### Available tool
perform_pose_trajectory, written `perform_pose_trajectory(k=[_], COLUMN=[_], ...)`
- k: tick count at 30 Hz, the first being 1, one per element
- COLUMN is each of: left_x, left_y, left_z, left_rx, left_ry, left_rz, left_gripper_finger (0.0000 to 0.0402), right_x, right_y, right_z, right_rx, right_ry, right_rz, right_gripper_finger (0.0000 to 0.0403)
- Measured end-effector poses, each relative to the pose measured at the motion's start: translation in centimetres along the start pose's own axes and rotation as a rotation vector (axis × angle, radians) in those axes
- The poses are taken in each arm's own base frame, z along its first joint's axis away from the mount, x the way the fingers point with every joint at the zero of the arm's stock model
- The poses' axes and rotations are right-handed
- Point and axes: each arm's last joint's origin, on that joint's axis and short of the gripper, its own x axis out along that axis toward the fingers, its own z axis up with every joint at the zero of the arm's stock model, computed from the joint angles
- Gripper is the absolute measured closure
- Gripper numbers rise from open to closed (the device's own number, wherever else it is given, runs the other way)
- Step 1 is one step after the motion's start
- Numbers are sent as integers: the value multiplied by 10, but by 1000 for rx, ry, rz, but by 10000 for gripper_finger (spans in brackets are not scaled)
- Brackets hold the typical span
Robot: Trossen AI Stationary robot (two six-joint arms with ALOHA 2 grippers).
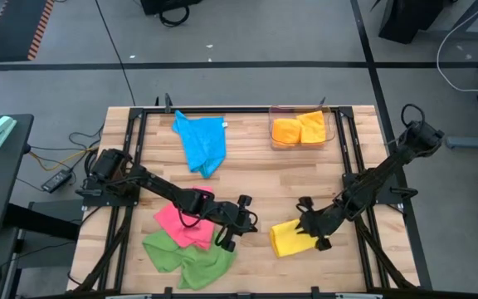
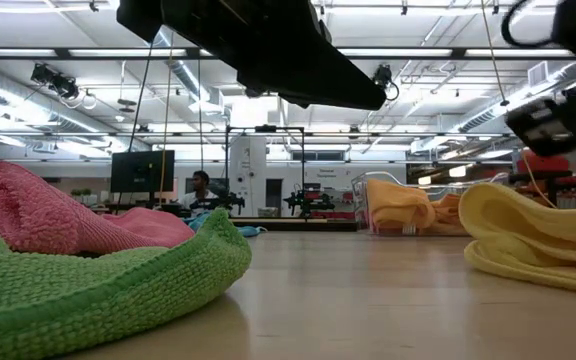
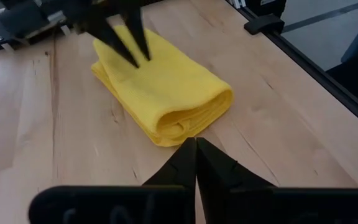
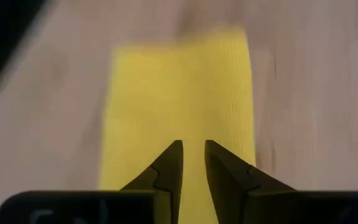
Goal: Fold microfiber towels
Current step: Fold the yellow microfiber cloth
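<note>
While the folded yellow microfiber towel (image 1: 287, 239) lies on the bare wood of the slatted wooden table (image 1: 256, 178), lower right of centre in the high view, the right gripper (image 1: 312, 235) sits over its right end. In the right wrist view its fingers (image 4: 166, 171) stand slightly apart above the yellow cloth, nothing between them; whether they touch the towel cannot be told.

The left gripper (image 1: 237, 226) is just left of the yellow towel, apart from it, fingers pressed together and empty, as the left wrist view shows (image 3: 196, 163).

Crumpled pink microfiber towel (image 1: 185, 223) lies under the left arm, lower left of centre. Crumpled green microfiber towel (image 1: 185, 257) touches it along the bottom edge of the frame. Loose blue microfiber towel (image 1: 202, 143) is at upper centre-left. Folded orange microfiber towels (image 1: 299, 129) rest inside the clear plastic bin (image 1: 273, 139), upper right of centre.
</note>
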Motion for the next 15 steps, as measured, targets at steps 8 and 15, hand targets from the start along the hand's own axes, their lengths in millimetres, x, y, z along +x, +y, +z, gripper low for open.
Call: perform_pose_trajectory(k=[8,15], left_x=[0,0], left_y=[0,0], left_z=[-2,-2], left_rx=[-24,-24], left_ry=[18,23], left_rz=[-2,-3], left_gripper_finger=[373,382], right_x=[20,48], right_y=[6,11], right_z=[23,19], right_rx=[-76,-90], right_ry=[-258,-279], right_rz=[1,73], right_gripper_finger=[296,215])
